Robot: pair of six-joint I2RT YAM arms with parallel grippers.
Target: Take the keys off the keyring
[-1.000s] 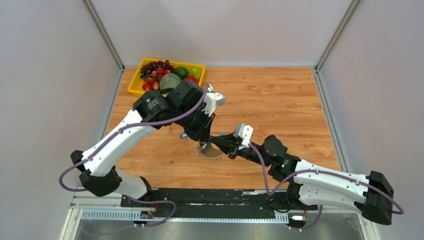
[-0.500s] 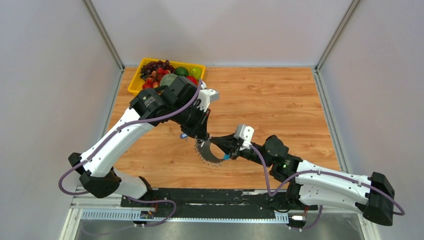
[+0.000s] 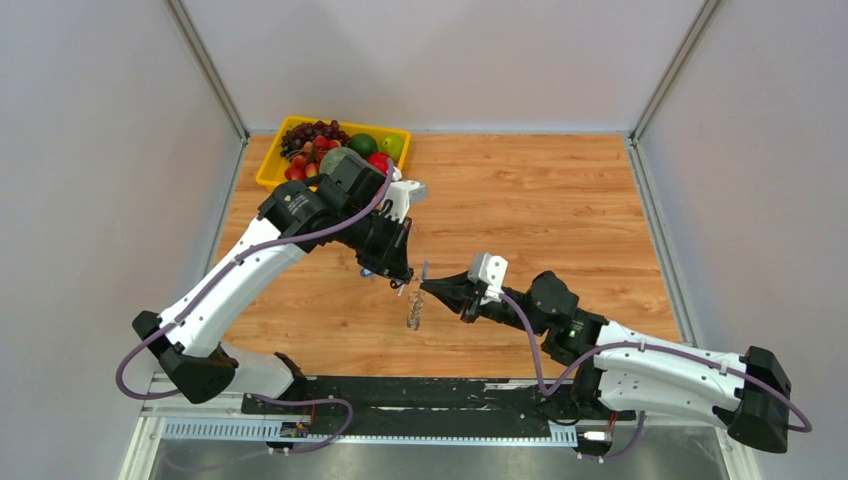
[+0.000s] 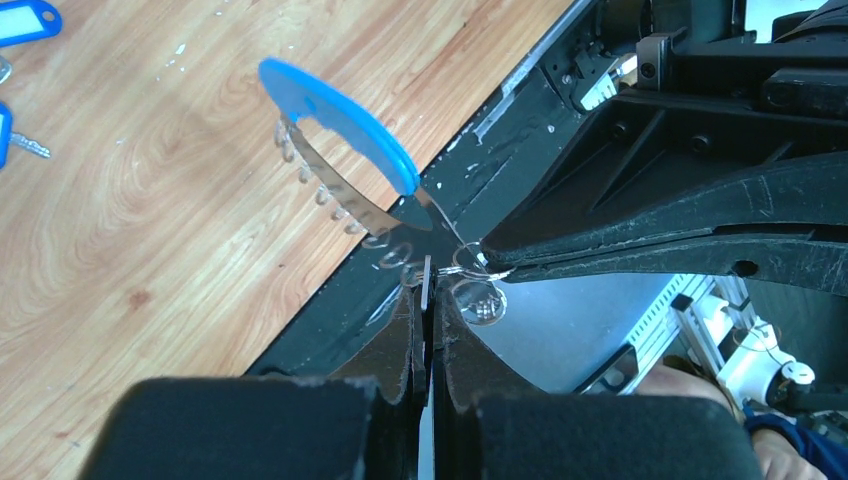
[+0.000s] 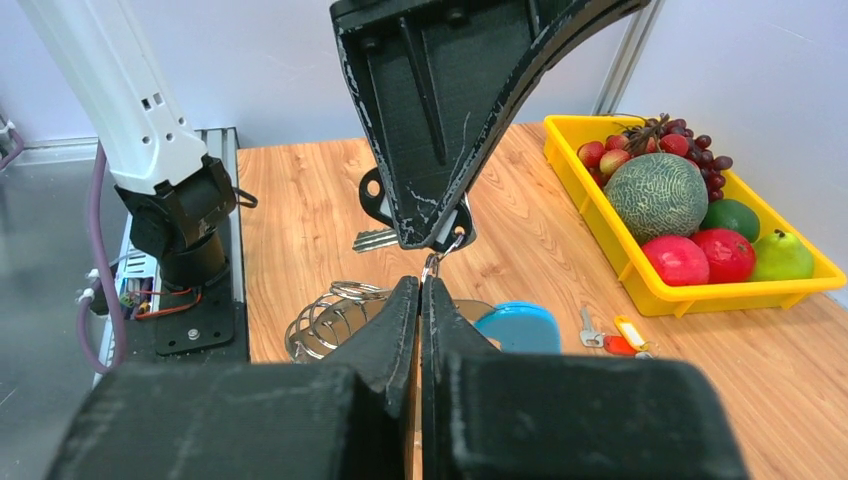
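Mid-table, the left gripper (image 4: 428, 275) pinched 1 key. Just beside it, the right gripper (image 5: 420, 290) clamped the hanging keyring's metal edge. Loose tagged keys (image 5: 612, 335) lay near the fruit tray (image 5: 600, 215), far left.

My left gripper (image 4: 428, 285) and right gripper (image 5: 420, 290): matt black, scuffed pale at the edges. My arms (image 3: 230, 285): white shells, black joints, purple cable (image 3: 522, 335). Keyring (image 4: 340, 125): one bright blue arc, the rest silvery. Keys (image 4: 30, 148): silver, with blue, red and yellow tags. Table (image 3: 560, 200): orange-brown wood grain. Tray (image 5: 610, 250): yellow, holding a net-patterned green melon (image 5: 655, 195), red fruit (image 5: 700, 255) and dark purple grapes (image 5: 660, 135).
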